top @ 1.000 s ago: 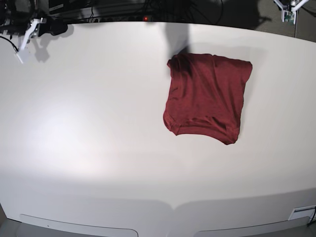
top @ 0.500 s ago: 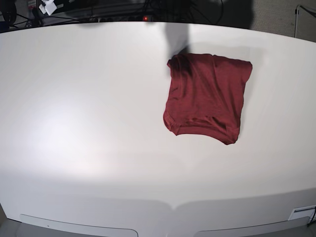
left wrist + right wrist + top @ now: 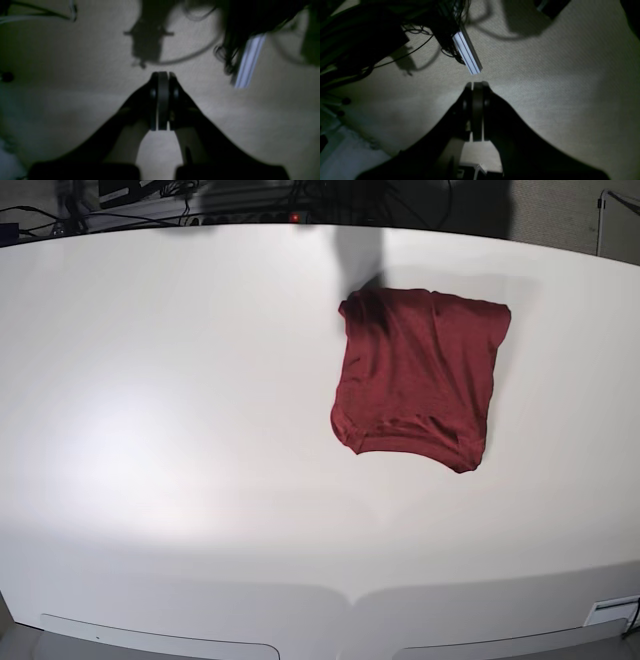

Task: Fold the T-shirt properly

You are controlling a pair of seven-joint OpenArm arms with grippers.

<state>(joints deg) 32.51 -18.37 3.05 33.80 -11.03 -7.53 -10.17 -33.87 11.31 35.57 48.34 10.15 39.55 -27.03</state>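
The maroon T-shirt [image 3: 420, 375] lies folded into a rough rectangle on the white table [image 3: 180, 430], right of centre in the base view. Neither arm shows in the base view. In the left wrist view my left gripper [image 3: 161, 75] is shut with nothing between its jaws, over grey carpet. My right gripper [image 3: 476, 85] is likewise shut and empty in the right wrist view, also above carpet. The shirt does not appear in either wrist view.
Dark cables [image 3: 150, 195] run along the table's far edge. A pale aluminium bar [image 3: 467, 52] and tangled wires [image 3: 370, 32] sit on the floor in the right wrist view; a similar bar [image 3: 248, 60] shows in the left wrist view.
Both arms have withdrawn from the table's far corners and left the base view. The shirt has not moved.
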